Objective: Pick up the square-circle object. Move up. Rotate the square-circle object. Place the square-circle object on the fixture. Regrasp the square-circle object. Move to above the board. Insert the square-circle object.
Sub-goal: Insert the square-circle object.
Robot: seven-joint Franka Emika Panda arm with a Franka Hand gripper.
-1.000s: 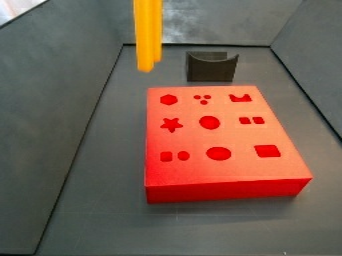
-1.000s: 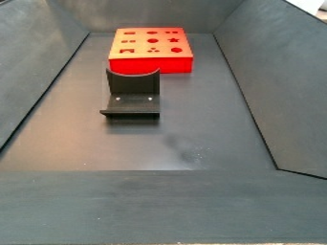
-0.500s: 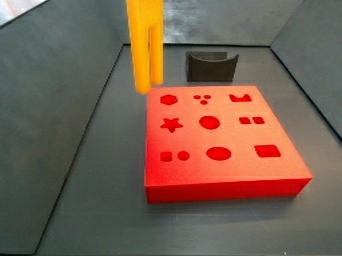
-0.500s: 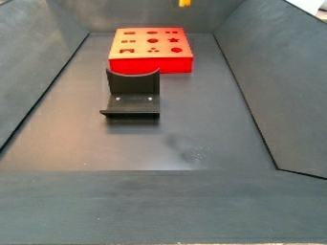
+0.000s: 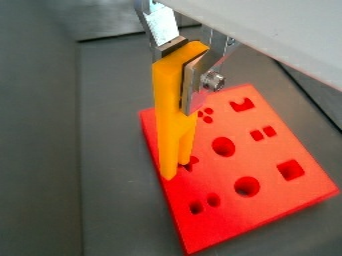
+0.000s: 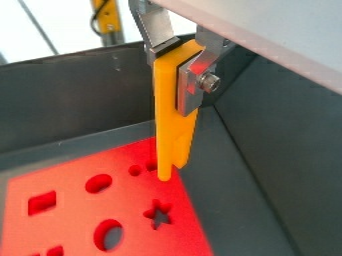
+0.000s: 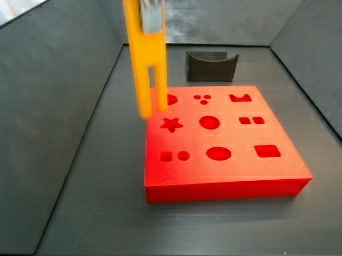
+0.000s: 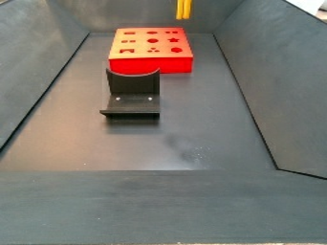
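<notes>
My gripper (image 5: 182,66) is shut on the upper end of the square-circle object (image 5: 171,110), a long yellow-orange peg that hangs upright. Both wrist views show it, with the silver fingers (image 6: 195,78) clamping its sides. Its lower tip hangs above the red board (image 5: 254,170), over the small cut-outs near one edge, and is not in a hole. In a side view the peg (image 7: 144,60) hangs over the board's (image 7: 221,140) rear left part, tip near the hexagonal hole. The dark fixture (image 7: 210,66) stands behind the board. Another side view shows only the peg's tip (image 8: 183,10).
Grey sloping walls (image 7: 67,110) enclose the dark floor on all sides. In a side view the fixture (image 8: 132,91) with its base plate stands on the floor in front of the board (image 8: 153,48). The board carries star, circle, square and oval cut-outs.
The peg has come down. It stays upright in the shut gripper.
</notes>
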